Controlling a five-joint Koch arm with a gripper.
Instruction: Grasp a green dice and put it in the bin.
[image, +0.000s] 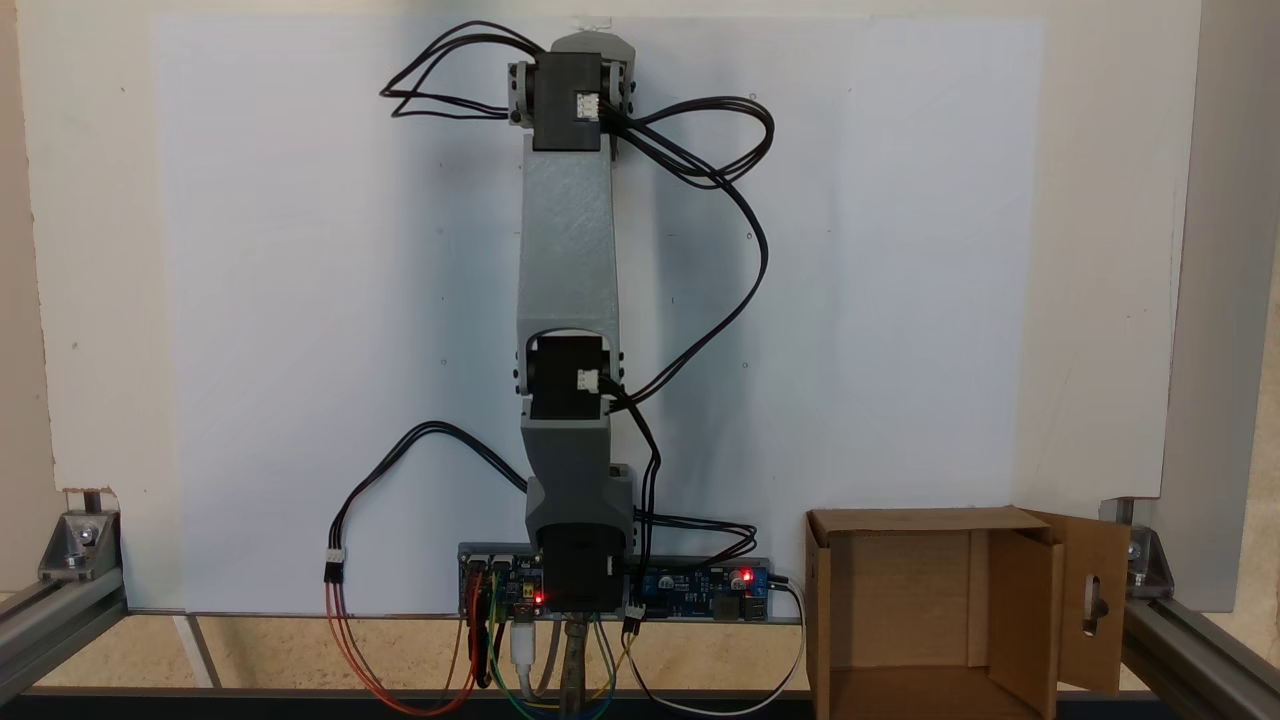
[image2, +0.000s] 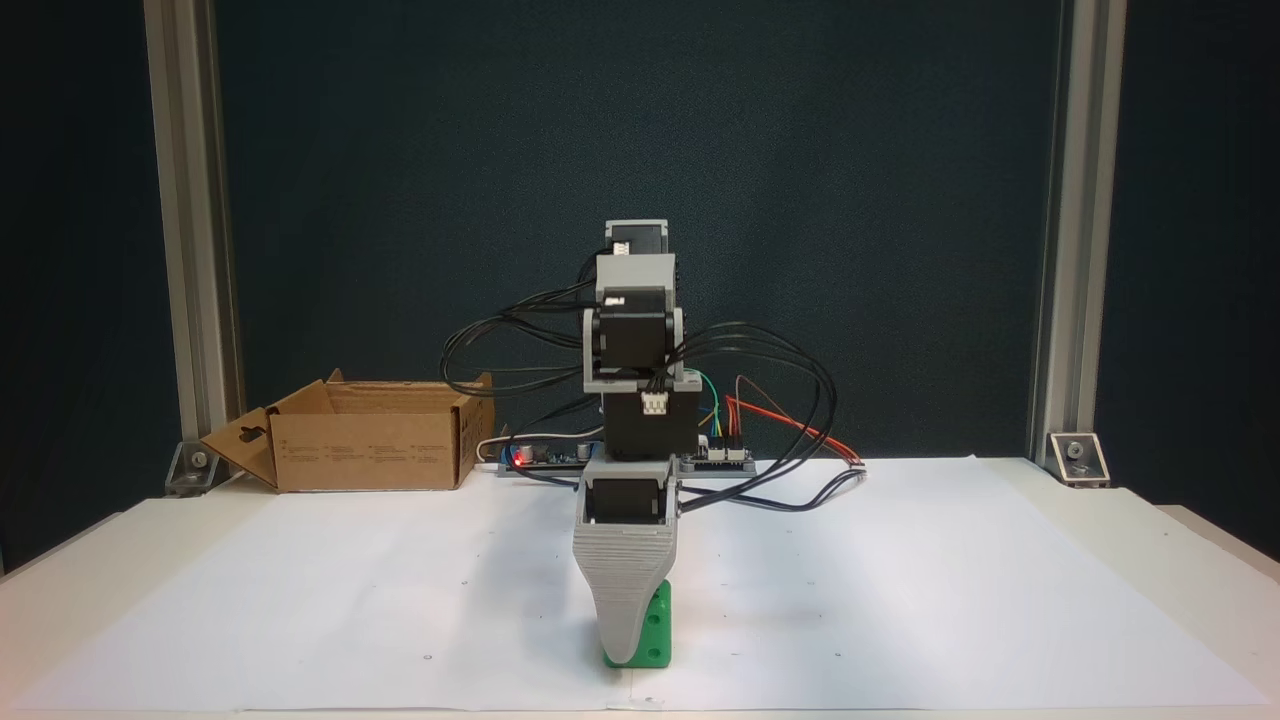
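The green dice (image2: 655, 625) rests on the white paper near the table's front edge, mostly covered by the grey ribbed jaw standing in front of it. My gripper (image2: 628, 652) points down at a slight tilt with its tip at table level against the dice. Only this front jaw shows, so I cannot see how the jaws stand around the dice. In a fixed view from above, the arm (image: 566, 250) stretches straight out from its base and the wrist motor covers the gripper and dice. The bin (image2: 365, 450), an open brown cardboard box (image: 920, 520), stands beside the arm's base.
A white paper sheet (image2: 900, 580) covers the table. The controller board (image: 700, 582) and loose black and coloured cables (image2: 790, 440) lie by the arm's base. Aluminium frame posts (image2: 1060, 250) stand at the table's back corners.
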